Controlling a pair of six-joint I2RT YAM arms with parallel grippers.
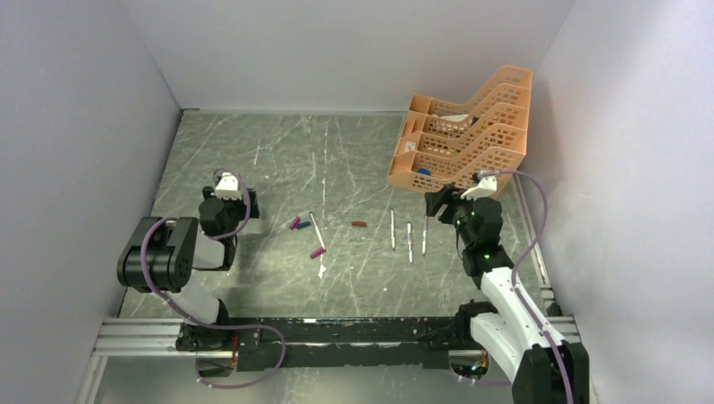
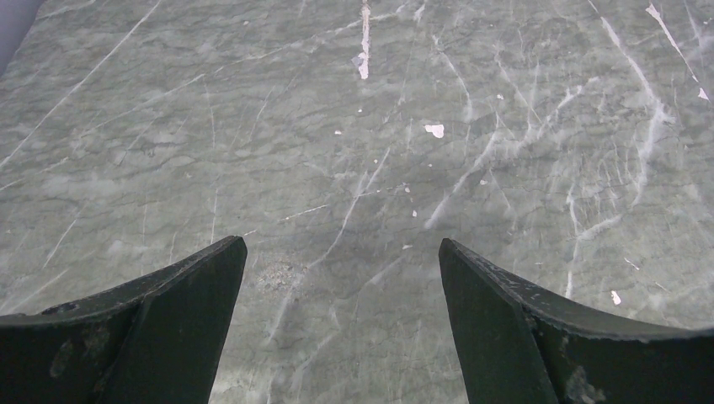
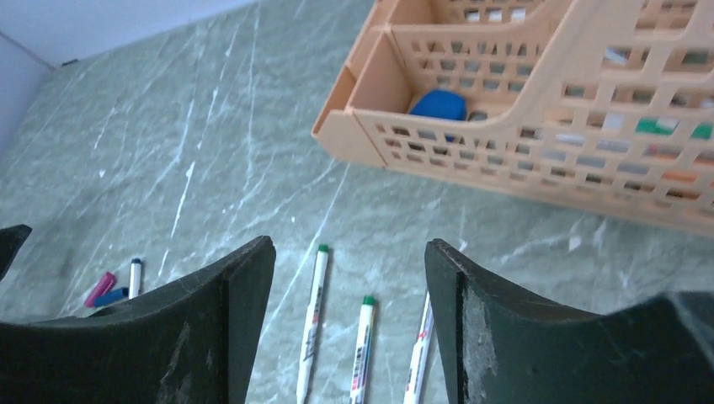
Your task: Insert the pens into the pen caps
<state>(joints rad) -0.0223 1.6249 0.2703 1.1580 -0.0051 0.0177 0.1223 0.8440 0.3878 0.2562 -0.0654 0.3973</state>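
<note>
Three pens lie side by side right of centre (image 1: 392, 229) (image 1: 409, 241) (image 1: 423, 236). A fourth pen (image 1: 317, 229) lies left of centre. Near it are a magenta cap (image 1: 295, 223), a blue cap (image 1: 303, 225) and a second magenta cap (image 1: 317, 252). A dark red-brown cap (image 1: 359, 224) lies alone between the groups. My right gripper (image 1: 438, 202) is open and empty above the three pens' far ends. The right wrist view shows them between its jaws (image 3: 311, 328) (image 3: 362, 349) (image 3: 418, 358). My left gripper (image 1: 250, 206) is open and empty over bare table (image 2: 339, 252), left of the caps.
An orange mesh tray (image 1: 463, 139) stands at the back right, just beyond my right gripper, and holds a blue object (image 3: 438, 105). White walls close in the table on the left, back and right. The marbled table (image 1: 278, 160) has white scratches.
</note>
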